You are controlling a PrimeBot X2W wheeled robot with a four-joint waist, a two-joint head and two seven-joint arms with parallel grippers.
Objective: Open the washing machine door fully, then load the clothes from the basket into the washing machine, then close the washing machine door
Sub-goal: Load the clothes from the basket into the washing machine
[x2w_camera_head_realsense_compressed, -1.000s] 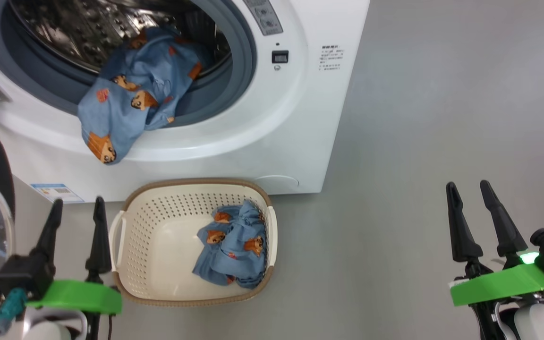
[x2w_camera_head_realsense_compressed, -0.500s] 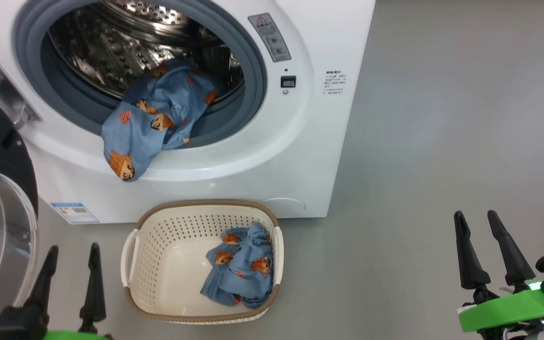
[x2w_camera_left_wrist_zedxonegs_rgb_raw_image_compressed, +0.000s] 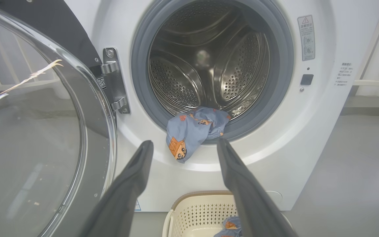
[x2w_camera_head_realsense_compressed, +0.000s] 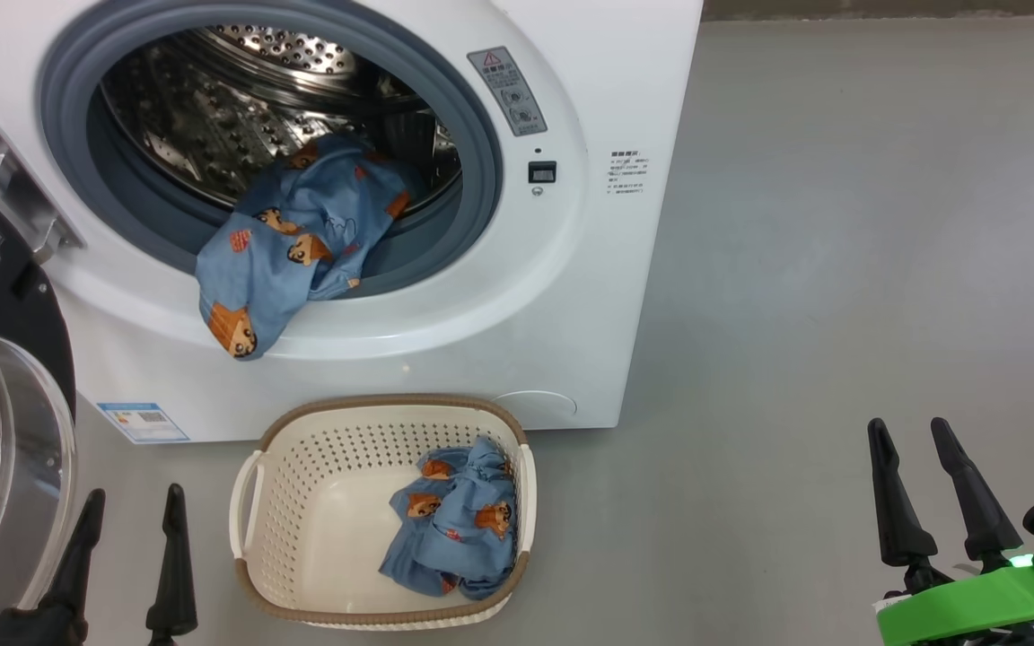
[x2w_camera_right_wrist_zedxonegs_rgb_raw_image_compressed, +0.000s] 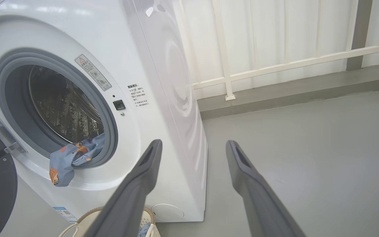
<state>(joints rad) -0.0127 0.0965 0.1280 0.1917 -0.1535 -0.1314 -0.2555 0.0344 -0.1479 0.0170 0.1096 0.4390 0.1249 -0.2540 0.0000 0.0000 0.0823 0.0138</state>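
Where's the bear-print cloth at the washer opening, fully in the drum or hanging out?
Partly out: the cloth drapes over the grey gasket, its lower end hanging down the washing machine front.

Bright, even light; soft shadows; reflections on washing machine door; wrist views bowed.

You see the washing machine with its door swung open at the left. One bear-print garment hangs out over the gasket; a second garment lies bunched in the basket. Left gripper and right gripper stand spread, empty.
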